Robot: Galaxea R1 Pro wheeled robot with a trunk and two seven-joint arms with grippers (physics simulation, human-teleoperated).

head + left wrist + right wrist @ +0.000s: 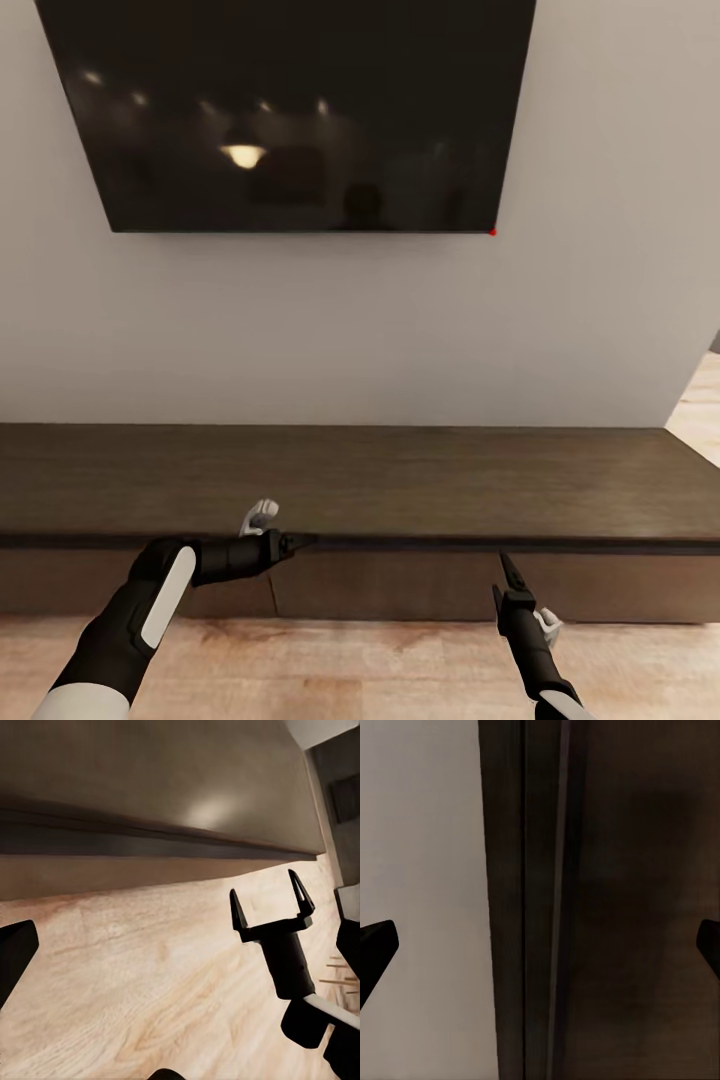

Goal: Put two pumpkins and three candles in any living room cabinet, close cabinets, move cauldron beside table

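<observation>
Fingers of both grippers stand spread apart with nothing between them: the left gripper reaches to the front lip of the cabinet left of centre, its tips at or just under the edge, while the right gripper points up toward that lip farther right, short of it. Largest in view is the pale wall with a dark wall-mounted screen on it, then the long low dark-brown cabinet running from left to right against the wall with its fronts shut, then the light wood floor near the robot. No pumpkins, candles, cauldron or table show in any view.
</observation>
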